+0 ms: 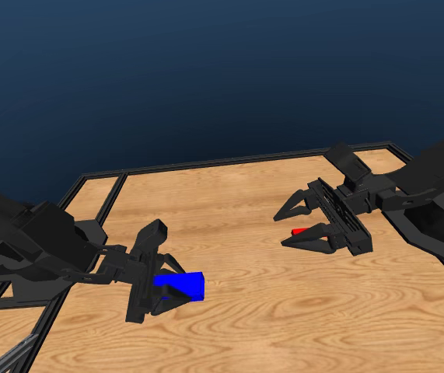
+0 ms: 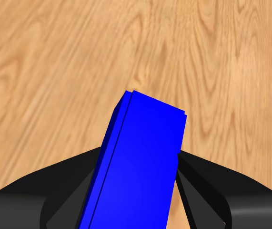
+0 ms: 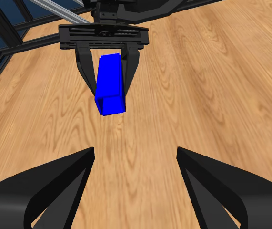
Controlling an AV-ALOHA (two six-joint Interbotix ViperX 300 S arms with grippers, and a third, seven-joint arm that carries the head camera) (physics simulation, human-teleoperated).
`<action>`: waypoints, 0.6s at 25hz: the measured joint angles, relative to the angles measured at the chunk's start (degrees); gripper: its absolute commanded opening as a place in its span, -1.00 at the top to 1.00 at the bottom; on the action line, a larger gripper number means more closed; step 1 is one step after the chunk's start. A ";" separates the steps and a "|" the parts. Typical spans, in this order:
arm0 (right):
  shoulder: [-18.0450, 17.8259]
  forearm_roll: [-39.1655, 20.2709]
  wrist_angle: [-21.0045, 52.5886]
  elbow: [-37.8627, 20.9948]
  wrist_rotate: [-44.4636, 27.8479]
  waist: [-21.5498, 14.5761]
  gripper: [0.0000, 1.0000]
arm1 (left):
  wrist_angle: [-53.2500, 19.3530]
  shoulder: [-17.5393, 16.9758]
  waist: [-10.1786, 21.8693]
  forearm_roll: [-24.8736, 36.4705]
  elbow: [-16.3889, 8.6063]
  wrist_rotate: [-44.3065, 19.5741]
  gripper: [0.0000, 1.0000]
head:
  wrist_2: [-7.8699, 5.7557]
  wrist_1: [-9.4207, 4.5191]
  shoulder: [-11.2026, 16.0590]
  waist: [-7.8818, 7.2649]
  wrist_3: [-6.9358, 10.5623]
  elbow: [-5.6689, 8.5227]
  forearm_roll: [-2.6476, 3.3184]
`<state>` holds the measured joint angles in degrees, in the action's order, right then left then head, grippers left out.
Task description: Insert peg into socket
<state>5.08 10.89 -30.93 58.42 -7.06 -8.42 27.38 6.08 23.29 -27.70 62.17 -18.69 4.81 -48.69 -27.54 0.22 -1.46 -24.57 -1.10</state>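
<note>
The desk (image 1: 268, 272) fills the lower half of the head view, wood grain running across it, with a dark frame (image 1: 206, 165) along its far edge and a deep blue backdrop above.

Left arm (image 1: 27, 249) comes in from the lower left of the frame, and its claw (image 1: 176, 289) is clamped on the socket (image 1: 183, 286). The blue block sits between the jaws, poking out toward the middle of the frame, lower left of centre. In the left wrist view the socket (image 2: 140, 167) rises tilted between the two jaws, both pressed against its sides, wood beneath it. It looks lifted off the desk, though I cannot say so for sure.

Right arm (image 1: 431, 194) reaches in from the right edge. Its claw (image 1: 288, 225) has the jaws well apart, pointing toward the middle, right of centre in the frame. In the right wrist view the two jaws spread wide at the lower corners with bare wood between them, holding nothing.

And the peg (image 1: 300, 231), there it is, a sliver of red showing between those open jaws in the head view, right of centre. Most of it is hidden behind the lower jaw; whether a jaw touches it, I cannot tell. It does not show in the right wrist view.

Across the desk in that view, upper middle of the frame, the left claw (image 3: 108, 98) grips the socket (image 3: 109, 86), its open end facing this way.
</note>
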 measured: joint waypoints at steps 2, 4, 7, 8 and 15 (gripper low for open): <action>0.00 0.69 1.00 1.24 -0.36 0.26 -1.00 | 0.23 0.00 0.04 0.09 0.07 -0.15 1.00 | -0.29 0.05 0.00 -0.23 0.42 0.00 0.03; 0.04 1.32 1.49 2.91 -0.93 0.56 -1.00 | 0.30 0.00 0.05 0.04 0.07 -0.20 1.00 | -0.67 0.16 0.00 -0.33 0.92 0.00 0.14; 0.28 2.34 1.28 5.51 -2.03 1.29 -1.00 | 0.42 0.07 0.07 0.06 0.08 -0.21 1.00 | -1.51 0.53 0.00 -0.17 1.96 0.00 0.48; 0.29 2.65 1.15 6.35 -2.33 1.50 -1.00 | 0.45 0.07 0.07 0.03 0.08 -0.27 1.00 | -1.87 0.70 0.00 -0.02 2.40 0.00 0.65; 0.65 4.02 0.11 10.85 -3.29 3.37 -1.00 | -0.56 -0.43 -0.07 0.19 -0.09 1.21 1.00 | -3.86 2.07 0.00 1.55 5.15 0.00 1.74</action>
<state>5.73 14.91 -30.82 69.27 -10.34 -5.05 26.82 5.65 23.22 -27.51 62.08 -17.48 0.95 -46.62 -27.54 1.77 3.69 -24.57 0.63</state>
